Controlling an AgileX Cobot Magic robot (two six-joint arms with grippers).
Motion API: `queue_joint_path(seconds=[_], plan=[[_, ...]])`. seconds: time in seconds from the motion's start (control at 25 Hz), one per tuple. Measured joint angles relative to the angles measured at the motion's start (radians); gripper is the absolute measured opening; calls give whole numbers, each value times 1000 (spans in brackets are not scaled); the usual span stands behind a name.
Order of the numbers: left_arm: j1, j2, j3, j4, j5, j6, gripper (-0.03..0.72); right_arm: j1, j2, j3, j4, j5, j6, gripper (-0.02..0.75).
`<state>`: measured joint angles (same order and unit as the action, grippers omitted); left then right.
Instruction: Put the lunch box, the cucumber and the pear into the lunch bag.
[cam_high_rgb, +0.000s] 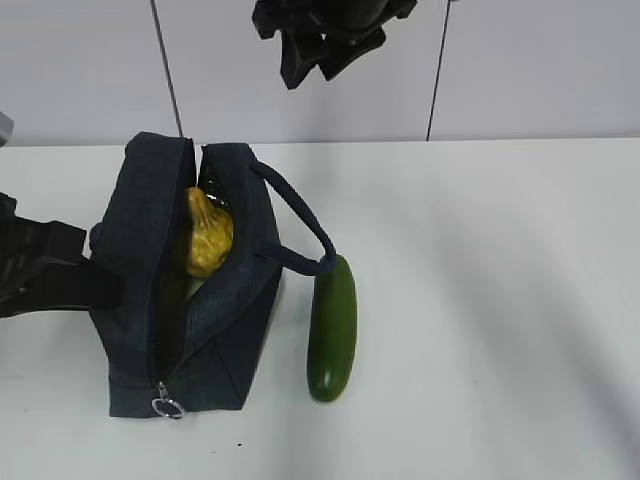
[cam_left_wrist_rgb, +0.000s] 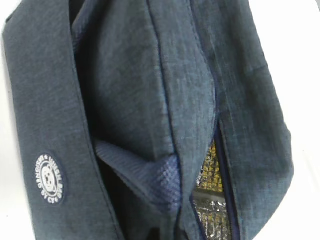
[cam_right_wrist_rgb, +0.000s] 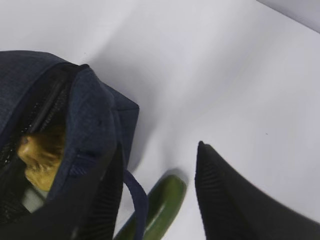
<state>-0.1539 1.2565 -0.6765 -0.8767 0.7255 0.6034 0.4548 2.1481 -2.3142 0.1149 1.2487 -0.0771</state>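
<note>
Right fingers parted, empty, above lunch bag — left fingers clenched, at its left side.

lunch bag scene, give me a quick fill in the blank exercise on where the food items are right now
1. The pear sits inside the open ____.
2. The cucumber lies on the ____ beside the lunch bag, not inside it.
3. One end of the cucumber rests by the bag's strap ____.
4. The silver ring pull hangs at the end of the bag's ____.

Missing words: lunch bag; table; handle; zipper
</note>
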Motion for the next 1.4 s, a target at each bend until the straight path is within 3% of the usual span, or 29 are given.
queue_joint_path(seconds=[0.48,0.88,1.12,1.24,1.4], plan=[[0,0,0,0,1,0,-15,0,-303,504,-37,0,10,366],[0,0,0,0,1,0,-15,0,-477,941,154,-19,-18,365],[0,0,0,0,1,0,-15,0,-482,1092,207,-224,-32,368],[0,0,0,0,1,0,-15,0,-482,1106,228,-325,-42,418],[0,0,0,0,1,0,-15,0,-461,1106,247,-436,-44,566]])
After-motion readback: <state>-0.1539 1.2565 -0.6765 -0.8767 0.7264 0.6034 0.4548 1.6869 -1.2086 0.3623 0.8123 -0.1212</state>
